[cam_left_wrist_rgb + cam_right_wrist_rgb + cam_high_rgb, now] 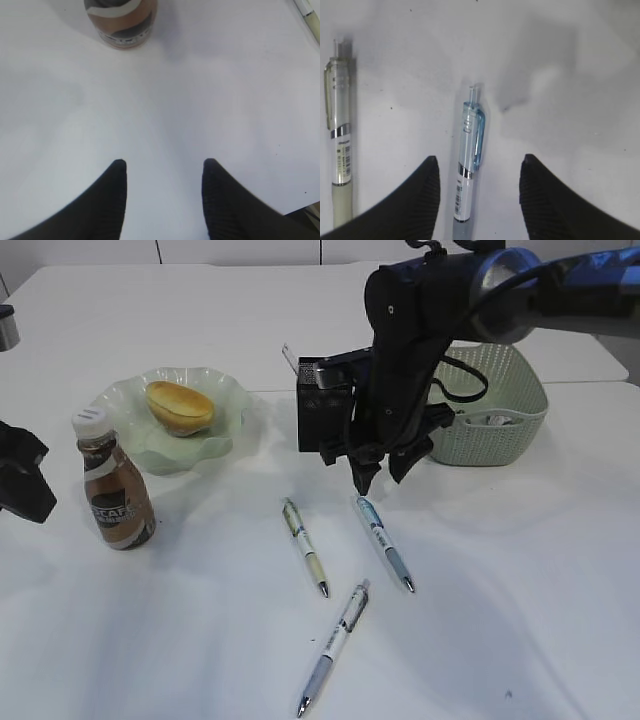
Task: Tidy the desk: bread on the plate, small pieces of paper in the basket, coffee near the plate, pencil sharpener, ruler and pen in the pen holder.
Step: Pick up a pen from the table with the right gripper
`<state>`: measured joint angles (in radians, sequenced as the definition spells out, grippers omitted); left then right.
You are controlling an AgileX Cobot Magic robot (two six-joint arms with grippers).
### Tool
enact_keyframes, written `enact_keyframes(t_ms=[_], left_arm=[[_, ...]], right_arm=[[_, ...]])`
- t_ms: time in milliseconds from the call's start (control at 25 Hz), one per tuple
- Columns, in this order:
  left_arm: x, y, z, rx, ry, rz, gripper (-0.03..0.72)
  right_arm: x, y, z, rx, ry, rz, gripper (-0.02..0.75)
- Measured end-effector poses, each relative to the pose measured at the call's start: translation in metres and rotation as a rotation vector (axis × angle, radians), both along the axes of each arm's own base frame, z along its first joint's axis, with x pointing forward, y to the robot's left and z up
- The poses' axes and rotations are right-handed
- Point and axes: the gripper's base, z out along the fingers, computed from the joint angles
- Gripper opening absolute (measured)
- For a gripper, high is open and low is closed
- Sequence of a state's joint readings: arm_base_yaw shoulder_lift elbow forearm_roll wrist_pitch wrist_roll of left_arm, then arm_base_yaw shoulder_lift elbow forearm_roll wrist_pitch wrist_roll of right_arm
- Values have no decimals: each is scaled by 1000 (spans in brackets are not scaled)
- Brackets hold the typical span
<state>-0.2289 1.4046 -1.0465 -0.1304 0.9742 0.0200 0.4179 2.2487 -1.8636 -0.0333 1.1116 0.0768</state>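
Desk (520,640) tidying looks partly done. Bread (180,406) already sits on the wavy green plate (225,435), and the coffee (115,490) stands upright just beside that plate, so those two steps look finished. The basket (500,405) at the far right holds something pale, though whether that is the paper scraps is hard to tell. The black mesh pen holder (322,418) stands between plate and basket, partly hidden by the right arm; a clear strip sticking out of its top may be the ruler, and no pencil sharpener can be made out. What plainly remains are three pens lying loose on the desk: a yellowish pen (305,546), a blue pen (385,543) and a pale pen (333,647) nearest the camera. The right gripper (479,172) hangs just over the blue pen's clip end, jaws parted either side of it and holding nothing, so collecting pens appears to be the step in hand. The left gripper (164,172) waits near the coffee, jaws apart and empty.
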Motion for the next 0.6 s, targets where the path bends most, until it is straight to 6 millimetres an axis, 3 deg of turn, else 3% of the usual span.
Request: enact_keyframes(t_ms=[440,600], left_arm=[[1,0,0,-3,-9,1,340],[1,0,0,-4,-15,2,340]], right_arm=[[4,2,-14,-18,55,9,405],[4,3,-14,-17,57,10,370]])
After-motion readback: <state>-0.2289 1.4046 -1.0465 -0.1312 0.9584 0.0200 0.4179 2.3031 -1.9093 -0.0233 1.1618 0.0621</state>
